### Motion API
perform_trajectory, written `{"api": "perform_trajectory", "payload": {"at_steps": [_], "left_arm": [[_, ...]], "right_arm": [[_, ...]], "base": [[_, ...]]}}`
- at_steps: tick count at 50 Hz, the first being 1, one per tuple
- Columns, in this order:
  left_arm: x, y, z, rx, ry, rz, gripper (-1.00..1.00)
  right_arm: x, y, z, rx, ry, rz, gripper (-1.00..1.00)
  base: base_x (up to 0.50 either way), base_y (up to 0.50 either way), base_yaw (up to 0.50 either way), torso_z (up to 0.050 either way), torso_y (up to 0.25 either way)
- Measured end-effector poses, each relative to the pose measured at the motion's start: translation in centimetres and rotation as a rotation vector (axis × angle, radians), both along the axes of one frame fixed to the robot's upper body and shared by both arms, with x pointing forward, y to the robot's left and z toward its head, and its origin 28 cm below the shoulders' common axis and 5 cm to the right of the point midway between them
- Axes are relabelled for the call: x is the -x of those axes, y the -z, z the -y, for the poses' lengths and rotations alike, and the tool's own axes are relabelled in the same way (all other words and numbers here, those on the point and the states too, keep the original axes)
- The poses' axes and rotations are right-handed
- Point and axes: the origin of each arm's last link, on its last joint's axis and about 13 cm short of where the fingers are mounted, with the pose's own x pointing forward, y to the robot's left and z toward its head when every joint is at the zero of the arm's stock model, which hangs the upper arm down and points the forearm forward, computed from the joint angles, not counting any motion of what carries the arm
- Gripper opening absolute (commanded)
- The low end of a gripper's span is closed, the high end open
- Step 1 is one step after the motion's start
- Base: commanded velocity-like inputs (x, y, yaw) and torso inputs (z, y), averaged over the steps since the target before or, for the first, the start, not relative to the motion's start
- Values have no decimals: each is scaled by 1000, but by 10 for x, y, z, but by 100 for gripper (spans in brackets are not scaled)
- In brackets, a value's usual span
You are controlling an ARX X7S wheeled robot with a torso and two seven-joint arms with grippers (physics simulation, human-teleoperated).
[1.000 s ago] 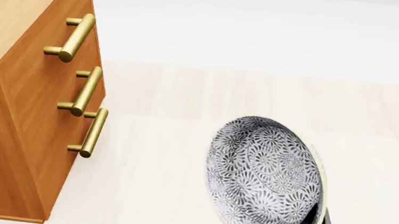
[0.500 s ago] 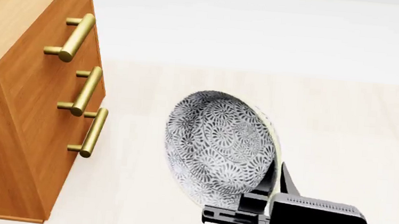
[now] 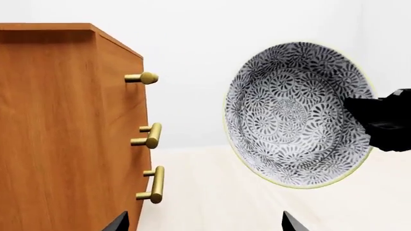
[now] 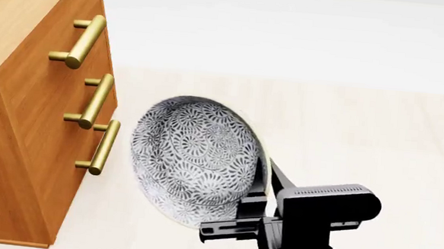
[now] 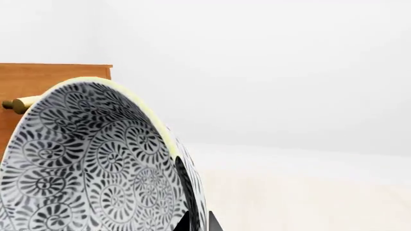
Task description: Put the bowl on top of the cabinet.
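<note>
The bowl [image 4: 194,158], white with a grey-black floral pattern, hangs in the air tipped on its edge, its inside towards the head camera. My right gripper [image 4: 265,184] is shut on its rim, one finger on each side of the wall, as the right wrist view shows at the gripper [image 5: 196,225] and bowl [image 5: 83,168]. The orange-brown cabinet [image 4: 24,121] stands to the bowl's left, its lighter top [image 4: 16,13] higher than the bowl. In the left wrist view my left gripper [image 3: 204,227] is open and holds nothing, below the bowl [image 3: 299,113] and beside the cabinet [image 3: 64,125].
Three brass bar handles [image 4: 95,101] stick out of the cabinet's front towards the bowl. Pale wood floor [image 4: 365,124] stretches to the right and behind, ending at a white wall [image 4: 292,41].
My right arm has carried the bowl leftward and slightly up, closer to the cabinet front. More of the arm and wrist has come into the head view.
</note>
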Motion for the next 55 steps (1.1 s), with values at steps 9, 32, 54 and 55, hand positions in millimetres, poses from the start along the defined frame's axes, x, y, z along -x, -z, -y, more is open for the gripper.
{"api": "perform_trajectory", "payload": {"at_steps": [9,32,54,55], "left_arm": [[1,-2,0,-7,-2,39,100],[7,-8,1,17,111,26,100],[-12,-41,5,24,180,32,100],[-13,-42,5,25,180,32,100]], "right_arm": [[-2,-2,1,-7,-38,15,-100],[5,2,4,-25,-152,57,-100],[12,7,3,-1,-173,83,-100],[13,7,3,0,-173,84,-100]], "base": [[0,0,0,0,0],[0,0,0,0,0],[0,0,0,0,0],[0,0,0,0,0]]}}
